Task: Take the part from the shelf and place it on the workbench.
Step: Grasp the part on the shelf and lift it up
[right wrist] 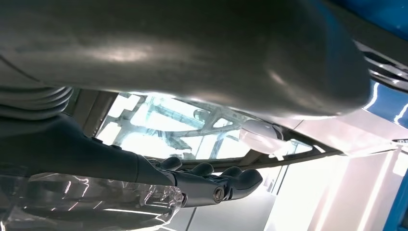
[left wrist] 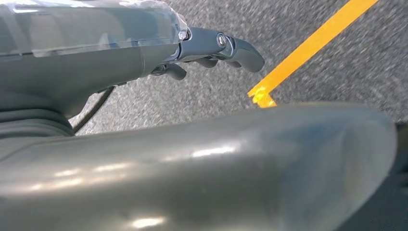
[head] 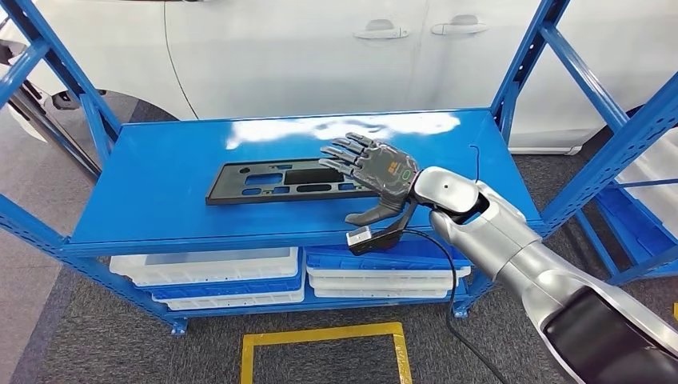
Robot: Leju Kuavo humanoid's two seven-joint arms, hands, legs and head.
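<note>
Head view: flat black part (head: 292,182) lies on the blue shelf (head: 160,200); right hand (head: 376,170) spread over the part's right end, holding nothing, contact unclear; left wrist view: left hand (left wrist: 211,50) above grey floor (left wrist: 298,29), fingers curled in, holding nothing

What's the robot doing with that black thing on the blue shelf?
The robot's right hand is reaching over the top of the blue metal shelf, with its fingers spread above the right end of the flat black plastic part with cut-out holes. It has not gripped the part yet, so the part lies flat on the shelf. The left hand hangs over the grey floor.
</note>
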